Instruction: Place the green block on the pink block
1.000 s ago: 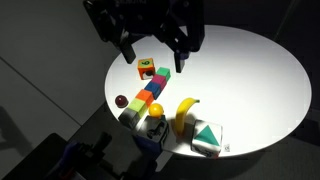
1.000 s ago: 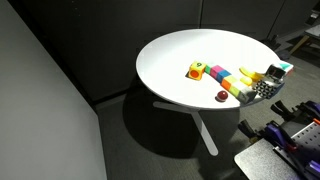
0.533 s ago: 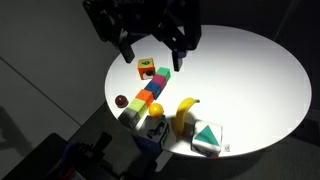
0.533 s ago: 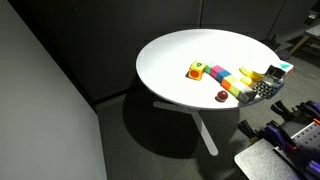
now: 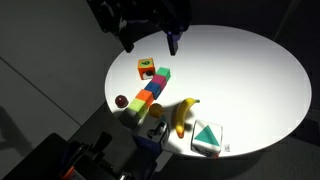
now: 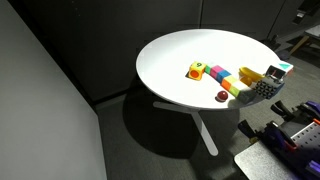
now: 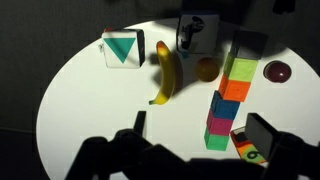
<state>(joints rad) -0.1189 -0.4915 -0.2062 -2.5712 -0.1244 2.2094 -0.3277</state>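
The green block sits on the white round table at one end of a row of touching cubes. The pink block is right beside it in that row. In the wrist view the green block is nearest me, then the pink block, then blue and orange cubes. Both also show in an exterior view, green and pink. My gripper hangs open and empty above the table, behind the row. In the wrist view its fingers straddle the green block from above.
An orange cube with a green patch lies next to the green block. A banana, a white box with a green triangle and a dark red ball lie near the table's front edge.
My gripper has moved a little, staying at the same height. The blocks have not moved.
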